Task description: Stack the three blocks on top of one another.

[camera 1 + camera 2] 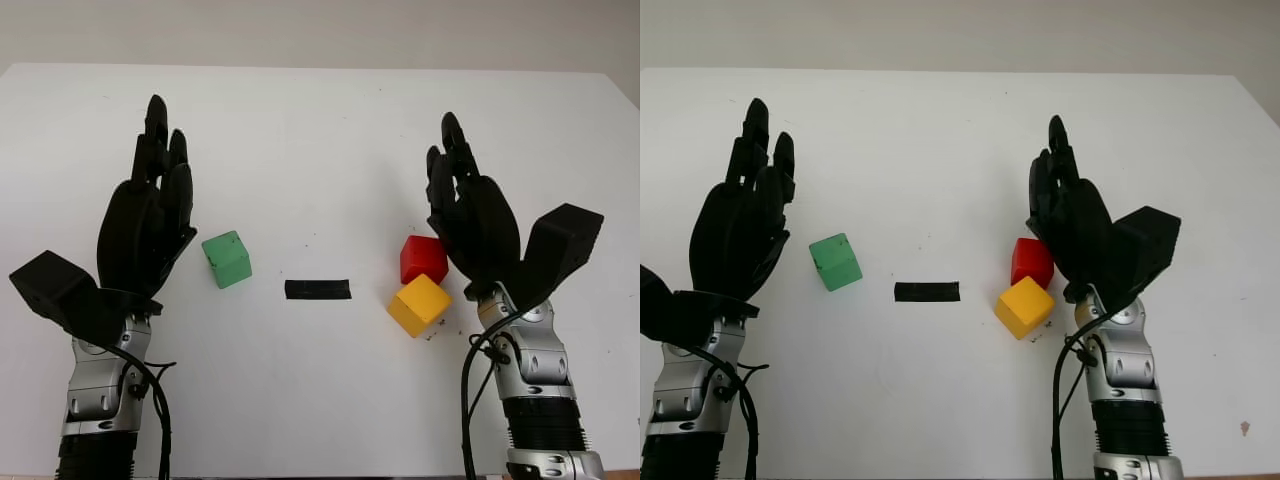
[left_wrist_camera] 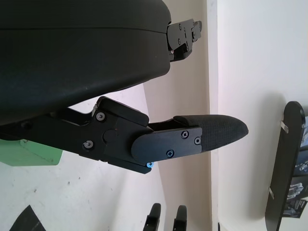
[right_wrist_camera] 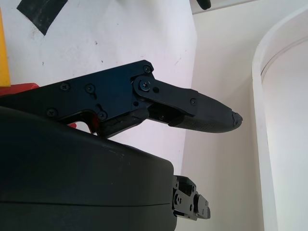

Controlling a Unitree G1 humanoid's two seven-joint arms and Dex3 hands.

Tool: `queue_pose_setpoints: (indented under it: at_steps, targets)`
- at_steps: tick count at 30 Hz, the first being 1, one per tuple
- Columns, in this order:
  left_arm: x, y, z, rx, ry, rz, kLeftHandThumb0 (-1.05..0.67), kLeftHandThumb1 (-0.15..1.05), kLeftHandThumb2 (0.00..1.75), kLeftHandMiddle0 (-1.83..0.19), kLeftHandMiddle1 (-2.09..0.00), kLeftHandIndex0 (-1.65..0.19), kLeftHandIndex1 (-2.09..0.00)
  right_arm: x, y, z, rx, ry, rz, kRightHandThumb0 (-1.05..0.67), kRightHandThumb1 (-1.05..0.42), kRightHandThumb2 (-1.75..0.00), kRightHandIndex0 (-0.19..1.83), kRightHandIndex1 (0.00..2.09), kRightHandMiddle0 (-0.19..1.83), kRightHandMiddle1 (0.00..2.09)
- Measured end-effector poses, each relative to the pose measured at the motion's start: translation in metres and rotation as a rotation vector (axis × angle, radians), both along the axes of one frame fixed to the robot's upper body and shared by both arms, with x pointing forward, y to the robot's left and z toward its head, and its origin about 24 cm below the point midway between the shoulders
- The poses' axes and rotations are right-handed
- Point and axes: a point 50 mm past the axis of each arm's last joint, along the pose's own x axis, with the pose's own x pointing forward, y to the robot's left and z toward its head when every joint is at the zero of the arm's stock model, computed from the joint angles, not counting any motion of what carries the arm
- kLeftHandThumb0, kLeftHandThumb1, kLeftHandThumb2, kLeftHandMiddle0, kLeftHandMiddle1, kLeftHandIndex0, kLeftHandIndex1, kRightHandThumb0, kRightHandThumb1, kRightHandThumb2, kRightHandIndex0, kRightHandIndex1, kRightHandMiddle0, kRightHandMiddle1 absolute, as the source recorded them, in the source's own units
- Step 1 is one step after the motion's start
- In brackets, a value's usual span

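Table: you have a white table [image 1: 320, 130] carrying all three blocks, none of them stacked yet.
Green block: your green block [image 1: 227, 259] sits alone on the table's left half, roughly midway between the far and near edges, well apart from the other two.
Tape: a short strip of black tape [image 1: 318, 289] lies flat near the table's middle, between the green block and the other two blocks.
Red block: your red block [image 1: 422, 258] sits on the right half, just behind the yellow one.
Yellow block: the yellow block [image 1: 419, 304] is turned at an angle and sits at the red block's near side; you cannot tell for sure whether the two touch.
Left hand: your left hand [image 1: 150, 215] is released and holds nothing; it stands above the table just left of the green block, fingers pointing toward the far edge.
Right hand: your right hand [image 1: 468, 215] is likewise released and empty; it stands just right of the red block, its palm side close against that block as seen from the head camera, fingers pointing toward the far edge.
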Motion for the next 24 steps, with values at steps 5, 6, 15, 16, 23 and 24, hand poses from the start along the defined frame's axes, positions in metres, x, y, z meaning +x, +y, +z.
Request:
queue_pose_setpoints:
  at_steps: [5, 6, 15, 16, 23, 24]
  targets:
    - [0.0, 0.0, 0.0, 0.004, 0.0, 0.004, -0.76, 1.05, 0.54, 0.19, 0.0, 0.19, 0.0, -0.001, 0.0, -0.001, 0.005, 0.003, 0.006, -0.71, -1.05, -0.71, -0.19, 0.0, -0.19, 0.0]
    - [0.0, 0.0, 0.0, 0.004, 0.001, 0.004, -0.76, 1.05, 0.55, 0.19, 0.0, 0.19, 0.0, -0.001, 0.0, -0.001, 0.005, 0.003, 0.007, -0.71, -1.05, -0.71, -0.19, 0.0, -0.19, 0.0]
    - [0.001, 0.0, -0.003, 0.002, 0.008, 0.009, -0.76, 1.05, 0.55, 0.19, 0.0, 0.19, 0.0, 0.006, -0.022, 0.024, -0.065, -0.083, 0.043, -0.6, -1.0, -0.16, -0.1, 0.06, -0.03, 0.09]
    - [0.001, 0.0, -0.003, 0.002, 0.007, 0.01, -0.76, 1.05, 0.54, 0.19, 0.0, 0.19, 0.0, 0.009, -0.029, 0.036, -0.112, -0.119, 0.071, -0.54, -0.96, -0.11, -0.07, 0.07, 0.0, 0.1]
    - [0.001, -0.001, -0.004, -0.009, 0.01, 0.017, -0.76, 1.05, 0.54, 0.19, 0.0, 0.19, 0.0, 0.022, -0.057, 0.125, -0.679, -0.374, 0.108, -0.37, -0.73, -0.02, 0.27, 0.21, 0.33, 0.27]
    - [0.001, -0.001, -0.004, -0.009, 0.011, 0.016, -0.76, 1.05, 0.55, 0.19, 0.0, 0.19, 0.0, 0.024, -0.059, 0.129, -0.715, -0.377, 0.115, -0.34, -0.7, -0.02, 0.33, 0.22, 0.38, 0.28]
